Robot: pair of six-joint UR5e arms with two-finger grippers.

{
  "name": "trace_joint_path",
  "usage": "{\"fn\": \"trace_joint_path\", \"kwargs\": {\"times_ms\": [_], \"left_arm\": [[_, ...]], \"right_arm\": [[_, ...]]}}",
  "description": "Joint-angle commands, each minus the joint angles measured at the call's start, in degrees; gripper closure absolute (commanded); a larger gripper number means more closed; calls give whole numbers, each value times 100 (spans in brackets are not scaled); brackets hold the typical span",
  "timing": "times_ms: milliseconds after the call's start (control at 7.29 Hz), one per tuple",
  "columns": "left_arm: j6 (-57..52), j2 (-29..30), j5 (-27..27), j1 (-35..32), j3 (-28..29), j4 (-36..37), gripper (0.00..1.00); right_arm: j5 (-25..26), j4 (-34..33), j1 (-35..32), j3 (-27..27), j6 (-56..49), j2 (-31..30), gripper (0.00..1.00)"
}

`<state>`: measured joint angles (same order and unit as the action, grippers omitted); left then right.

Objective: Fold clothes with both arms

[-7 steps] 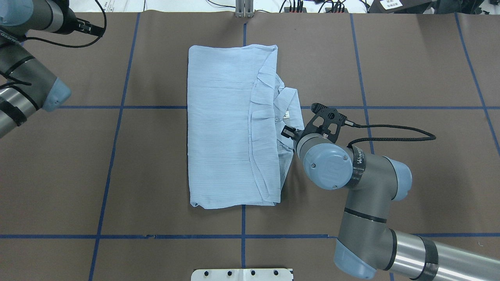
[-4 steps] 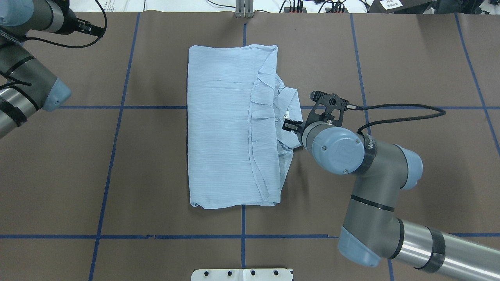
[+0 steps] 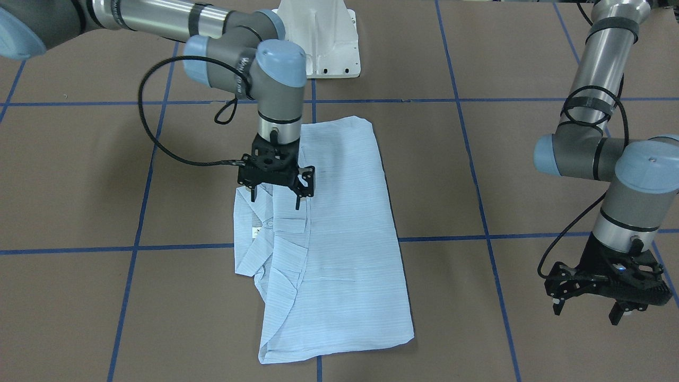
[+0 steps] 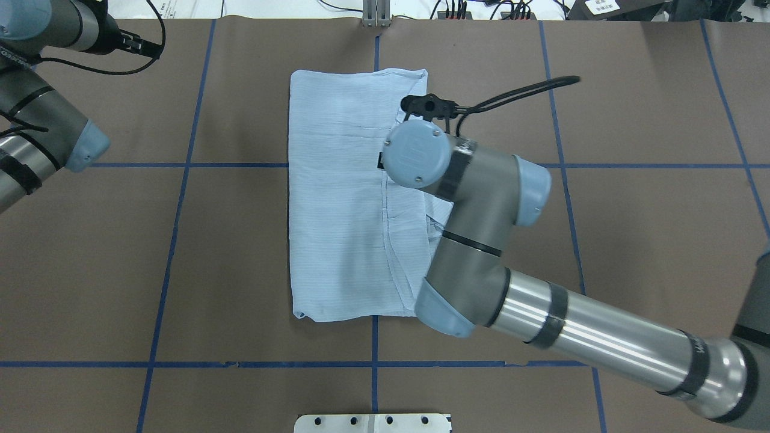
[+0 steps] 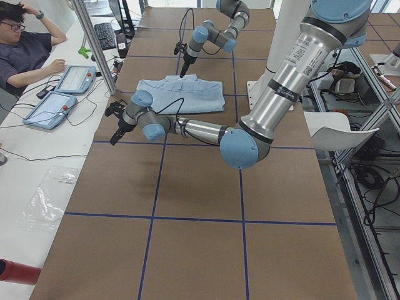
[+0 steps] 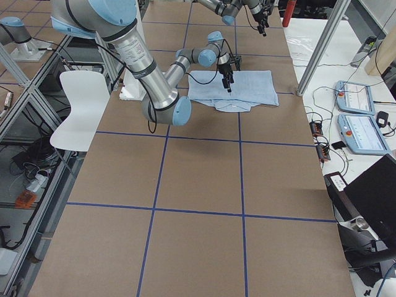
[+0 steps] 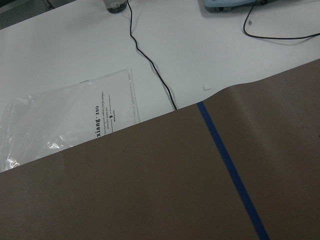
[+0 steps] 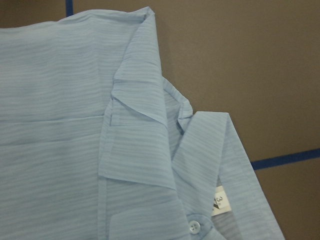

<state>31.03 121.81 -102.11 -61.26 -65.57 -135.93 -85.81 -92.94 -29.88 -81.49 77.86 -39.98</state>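
one shirt, neck label "3", plastic bag printed "xiang zuo"

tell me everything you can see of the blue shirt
The shirt is pale blue, thin and finely striped, folded into a long rectangle lying flat on the brown table. Its collar sticks out along one long edge, showing a white label and a small pale button. The open right gripper hangs over that collar side; contact is unclear.

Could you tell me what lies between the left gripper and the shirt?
Only bare table cover and blue tape separate left gripper and shirt, per the front-facing view.
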Motion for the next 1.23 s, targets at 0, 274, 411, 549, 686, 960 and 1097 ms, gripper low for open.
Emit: {"fn": "trace_joint_path", "kwargs": {"times_ms": [0, 274, 411, 549, 686, 960, 1097], "left_arm": [[9, 0, -2, 0, 0, -4, 0], [9, 0, -2, 9, 0, -4, 0], [9, 0, -2, 9, 0, -4, 0], [9, 0, -2, 9, 0, -4, 0], [9, 0, -2, 9, 0, -4, 0], [9, -35, -2, 9, -17, -4, 0], [9, -44, -2, 9, -43, -4, 0]], "right_arm": [[-6, -127, 8, 1009, -349, 648, 0], [-24, -233, 61, 1774, -542, 1140, 0], [-67, -582, 61, 1785, -927, 1185, 0], [-250, -794, 70, 1785, -1113, 1220, 0], [-383, -970, 87, 1785, -1298, 1238, 0], [-384, -1104, 140, 1794, -1387, 1291, 0], [-349, -1078, 149, 1803, -1396, 1291, 0]]}}
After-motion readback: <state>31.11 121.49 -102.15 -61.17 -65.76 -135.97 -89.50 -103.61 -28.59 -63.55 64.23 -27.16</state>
